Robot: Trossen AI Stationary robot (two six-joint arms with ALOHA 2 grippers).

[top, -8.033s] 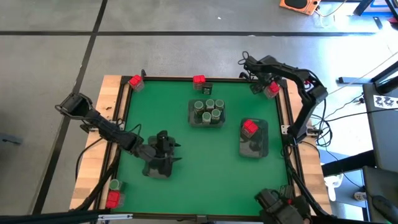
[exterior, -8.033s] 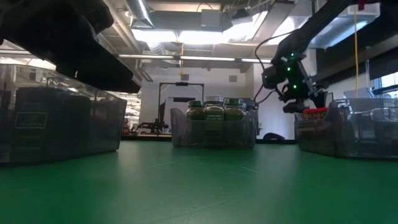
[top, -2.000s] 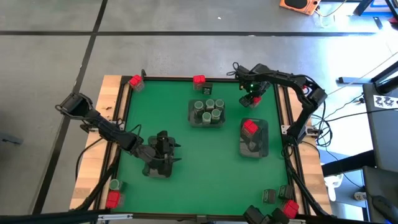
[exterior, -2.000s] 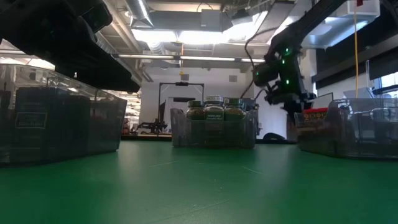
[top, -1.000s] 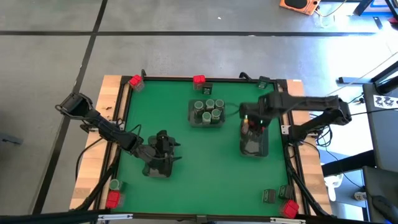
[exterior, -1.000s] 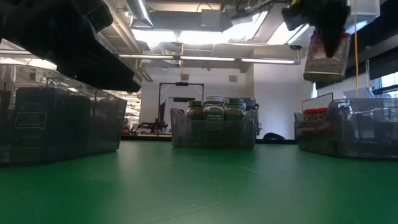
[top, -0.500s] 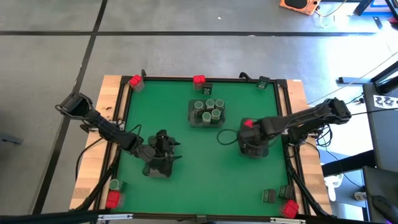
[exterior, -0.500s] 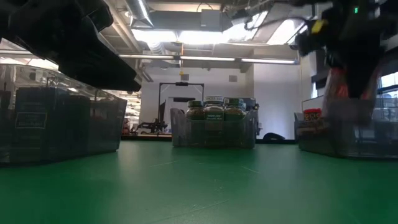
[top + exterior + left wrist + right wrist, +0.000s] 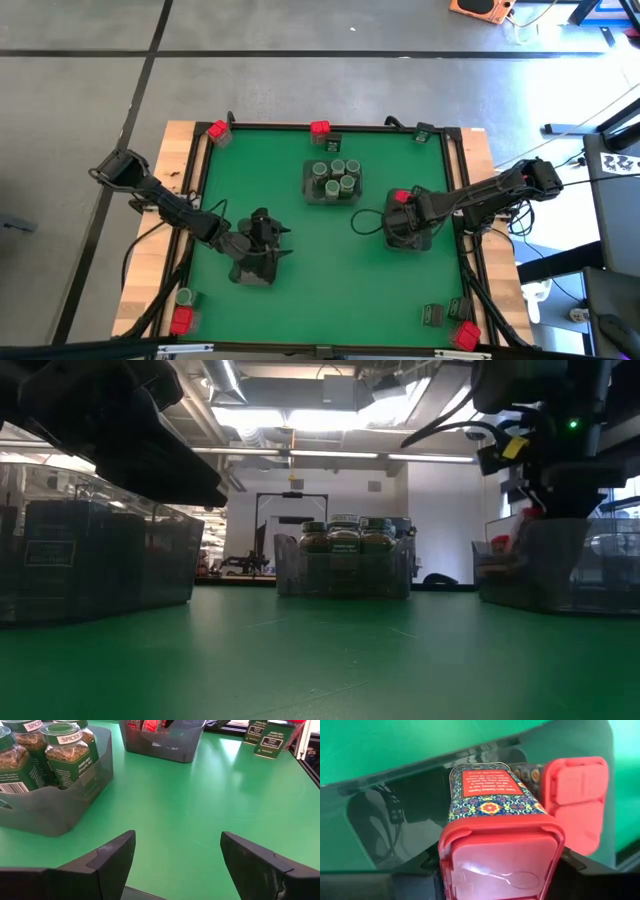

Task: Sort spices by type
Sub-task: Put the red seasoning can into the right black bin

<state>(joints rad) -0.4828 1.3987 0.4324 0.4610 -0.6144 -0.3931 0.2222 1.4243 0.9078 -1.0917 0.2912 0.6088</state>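
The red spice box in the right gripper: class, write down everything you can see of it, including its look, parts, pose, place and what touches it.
The red spice box is a rectangular container with a bright red, plastic-looking flip-top cap and sides printed in a blue, red and yellow tile pattern, plus a red text label. The right gripper is shut on it, dark fingers pressing two opposite sides near the cap. It hangs partly down inside the grey tray on the green table's right side, beside a second red box already in there. Whether it touches the tray floor cannot be seen.
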